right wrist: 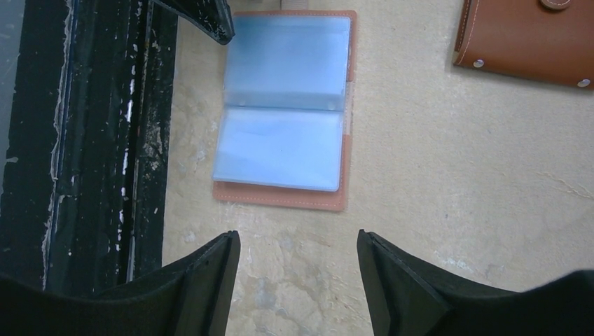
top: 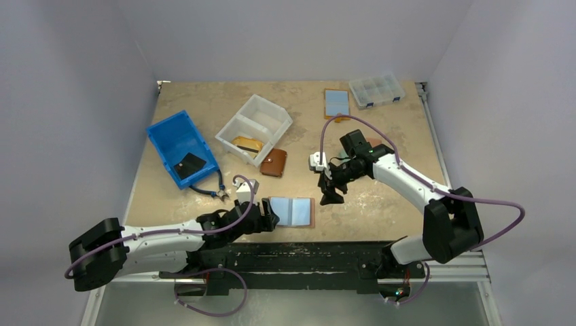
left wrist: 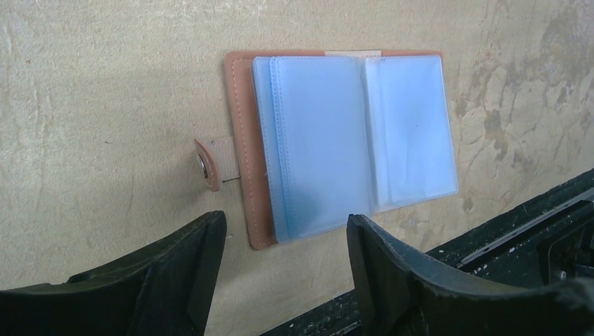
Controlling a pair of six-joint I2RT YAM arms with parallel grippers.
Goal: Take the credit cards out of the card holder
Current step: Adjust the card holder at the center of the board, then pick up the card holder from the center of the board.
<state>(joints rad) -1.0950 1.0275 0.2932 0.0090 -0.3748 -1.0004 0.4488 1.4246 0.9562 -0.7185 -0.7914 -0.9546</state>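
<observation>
The card holder [top: 292, 211] lies opened flat on the worktop [top: 380, 204] at lower centre of the overhead view, close to the near edge. Its tan cover faces down and its snap strap [left wrist: 210, 164] sticks out to the left in the left wrist view. The plastic sleeves [left wrist: 322, 140] show as light-blue panels, one on each half; no credit card can be made out in them, and none has been drawn out yet.

The left fingers [top: 270, 219] sit low, just beside the holder's left edge in the overhead view. They are spread and pinch nothing. The right fingers [top: 331, 197] hang above the worktop up and to the right of the holder, pointing down, also spread and empty. The right wrist view looks down on the holder [right wrist: 280, 199] with a closed brown wallet [right wrist: 522, 38] at upper right of the frame, well apart from it.

This looks like the approach stage, with both arms lined up and no contact made. The next move probably calls for one set of fingers to pin the cover so it cannot slide or fold, while the other nips the edge of a card and draws it along the sleeve's opening. Which side the sleeves open on cannot be told here.
</observation>
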